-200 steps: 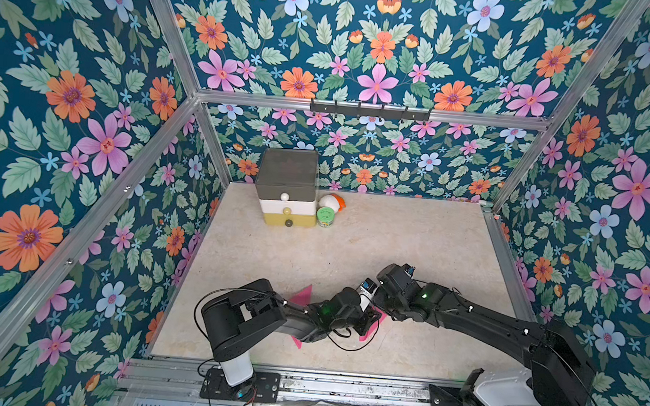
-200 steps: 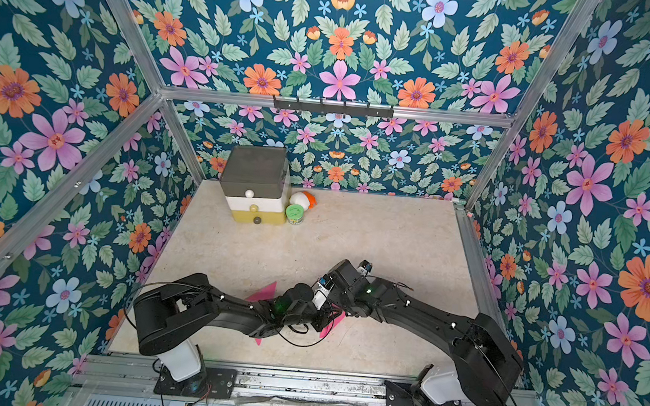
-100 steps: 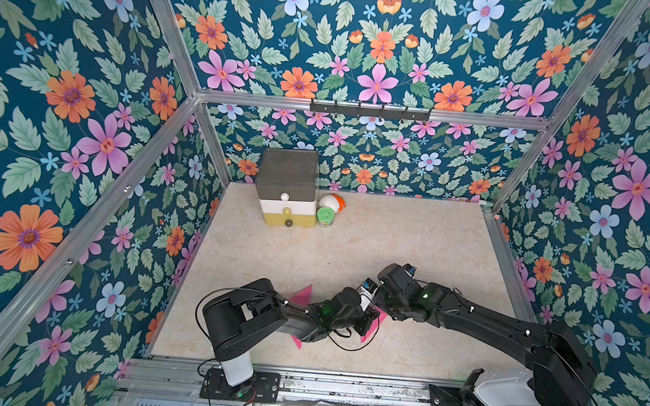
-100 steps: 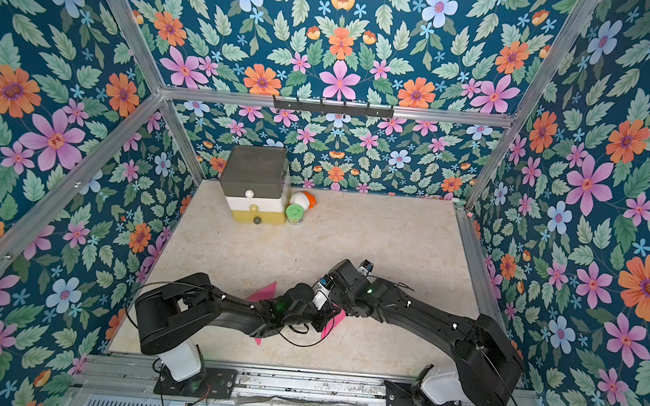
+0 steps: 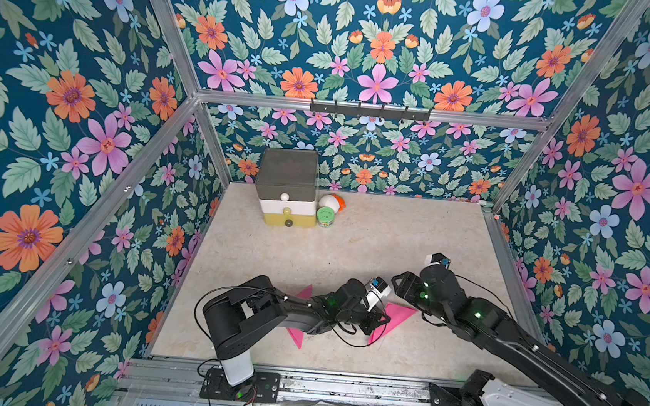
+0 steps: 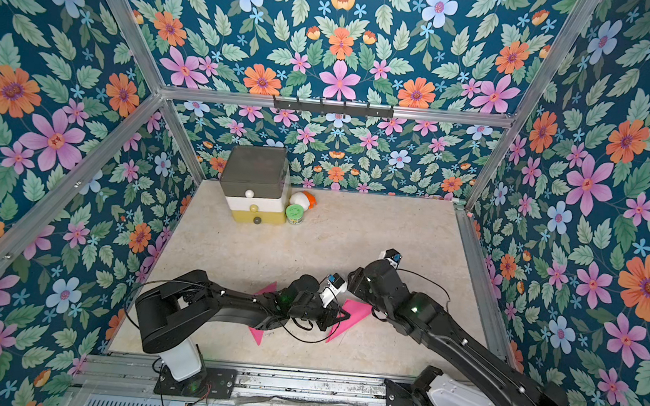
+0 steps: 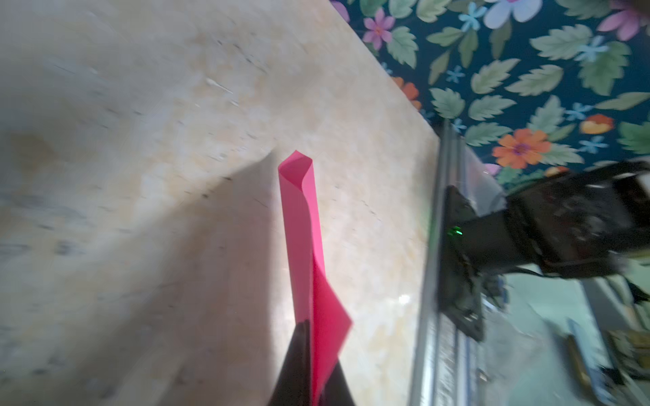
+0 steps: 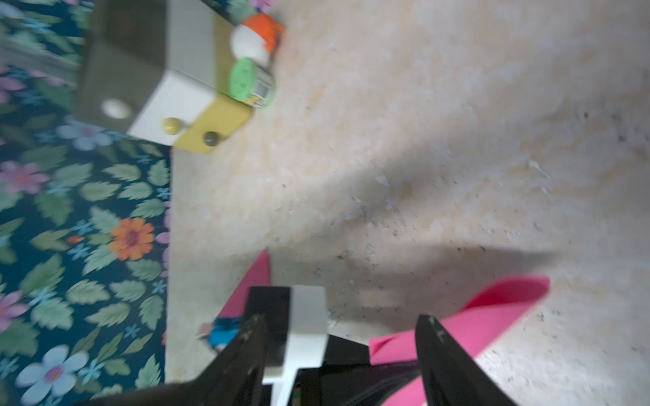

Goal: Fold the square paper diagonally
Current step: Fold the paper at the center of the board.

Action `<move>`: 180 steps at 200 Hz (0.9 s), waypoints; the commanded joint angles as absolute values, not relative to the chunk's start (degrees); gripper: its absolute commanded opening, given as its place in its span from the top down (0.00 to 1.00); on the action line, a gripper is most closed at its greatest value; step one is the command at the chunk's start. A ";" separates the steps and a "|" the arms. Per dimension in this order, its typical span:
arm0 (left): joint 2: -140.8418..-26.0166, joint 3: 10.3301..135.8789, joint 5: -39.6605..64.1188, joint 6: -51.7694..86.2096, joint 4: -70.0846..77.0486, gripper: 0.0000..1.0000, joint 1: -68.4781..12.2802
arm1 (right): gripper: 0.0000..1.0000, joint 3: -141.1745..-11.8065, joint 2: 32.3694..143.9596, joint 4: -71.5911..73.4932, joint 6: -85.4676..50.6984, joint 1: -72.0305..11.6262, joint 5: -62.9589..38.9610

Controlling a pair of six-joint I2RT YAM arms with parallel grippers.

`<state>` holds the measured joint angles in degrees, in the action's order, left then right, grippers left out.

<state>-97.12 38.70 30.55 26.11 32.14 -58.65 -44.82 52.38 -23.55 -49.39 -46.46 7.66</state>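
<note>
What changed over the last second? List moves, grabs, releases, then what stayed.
Right gripper opened, let go of the paper and backed off to its right. Left gripper closed on the paper. Left arm, drawers and jar stayed put.

No text, brand, number or sign can be read in any of the views. A printed label (image 8: 263, 94) is seen on the side of the small green-lidded jar (image 5: 327, 217), which stands just beside the drawer box (image 5: 286, 192) on the tabletop (image 5: 392, 238). Its print is too blurred in the right wrist view, and too small in both top views, to be made out.
</note>
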 commanded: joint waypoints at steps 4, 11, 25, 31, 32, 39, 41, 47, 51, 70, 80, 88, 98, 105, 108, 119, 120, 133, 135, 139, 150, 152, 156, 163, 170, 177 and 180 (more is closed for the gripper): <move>-93.31 40.19 42.75 30.19 20.50 0.93 -58.54 | 0.23 -42.43 42.78 -20.47 -38.73 -46.41 2.62; -91.06 39.88 43.67 30.78 17.87 0.94 -58.70 | 0.23 -41.76 40.67 -19.92 -37.73 -46.41 0.57; -85.16 40.20 44.12 30.37 10.16 0.95 -58.66 | 0.23 -40.88 38.64 -19.57 -36.28 -46.45 -2.72; -82.56 40.42 44.76 30.25 7.47 0.95 -58.63 | 0.24 -40.54 38.66 -19.30 -35.73 -46.49 -4.38; -82.19 40.47 44.84 30.24 7.07 0.95 -58.63 | 0.24 -40.53 38.62 -19.27 -35.66 -46.54 -4.65; -79.60 40.89 45.42 30.25 4.43 0.94 -58.58 | 0.24 -39.81 38.82 -18.13 -35.39 -46.56 -6.95; -79.07 41.07 45.50 30.30 3.74 0.94 -58.61 | 0.24 -39.48 38.82 -17.65 -35.24 -46.58 -7.96; -77.53 41.87 45.91 30.17 1.18 0.93 -58.52 | 0.24 -38.55 38.99 -15.60 -34.63 -46.94 -10.82; -76.85 42.61 46.29 29.64 -0.84 0.93 -58.47 | 0.24 -38.19 39.15 -14.74 -34.35 -47.26 -11.73; -74.11 44.24 48.39 29.04 -4.80 0.93 -58.37 | 0.20 -36.48 40.07 -11.00 -33.11 -49.06 -15.00; -72.95 44.37 49.21 28.79 -5.99 0.93 -58.31 | 0.19 -35.48 41.04 -8.12 -33.26 -49.29 -18.59; -72.54 44.47 49.85 27.96 -7.45 0.93 -58.21 | 0.19 -34.56 41.75 -5.37 -33.73 -49.63 -21.53; -72.47 44.56 50.43 27.17 -8.78 0.93 -58.07 | 0.19 -34.27 42.21 -3.95 -33.81 -50.53 -22.52; -72.59 44.72 50.87 26.71 -9.64 0.93 -57.92 | 0.18 -33.93 42.23 -2.87 -34.16 -50.96 -23.11; -72.66 44.73 50.96 26.48 -9.92 0.93 -57.86 | 0.17 -33.81 42.25 -2.42 -34.25 -51.04 -23.56; -72.64 44.84 51.65 26.11 -10.37 0.94 -57.77 | 0.16 -33.06 42.08 -1.16 -34.89 -51.06 -25.06; -72.62 44.83 51.75 26.11 -10.37 0.94 -57.80 | 0.16 -33.01 42.09 -1.11 -34.89 -51.06 -25.14; -71.89 44.75 52.24 25.93 -10.13 0.94 -57.72 | 0.16 -32.46 42.24 -1.61 -34.80 -51.07 -25.90; -71.74 44.67 52.28 25.93 -10.05 0.94 -57.61 | 0.16 -32.37 42.22 -1.79 -34.80 -51.07 -25.99; -71.52 44.50 52.51 25.93 -9.87 0.94 -57.57 | 0.16 -32.27 42.15 -2.22 -34.66 -51.06 -26.02; -70.92 44.02 53.50 26.54 -8.79 0.93 -57.18 | 0.16 -31.58 41.70 -3.07 -34.61 -51.08 -25.93; -70.75 43.92 53.70 26.63 -8.66 0.93 -57.14 | 0.16 -31.41 41.63 -3.07 -34.67 -51.09 -25.99; -70.55 43.79 53.82 26.74 -8.45 0.93 -57.05 | 0.16 -31.18 41.47 -3.21 -34.71 -51.07 -26.09; -70.12 43.57 54.17 26.89 -8.14 0.93 -56.82 | 0.16 -30.80 41.32 -3.60 -34.76 -51.14 -26.11; -69.73 43.34 54.52 27.15 -7.91 0.93 -56.79 | 0.17 -30.59 41.59 -4.26 -34.71 -51.22 -25.80; -69.42 43.17 54.79 27.16 -7.83 0.93 -56.71 | 0.19 -30.72 42.00 -5.52 -34.25 -51.48 -25.17; -69.31 43.09 54.84 27.15 -7.76 0.93 -56.70 | 0.20 -30.76 42.19 -5.84 -34.13 -51.64 -25.13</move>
<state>-70.24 43.44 52.36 27.03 -8.93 -56.99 -30.83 41.63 -4.56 -34.89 -51.11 -24.73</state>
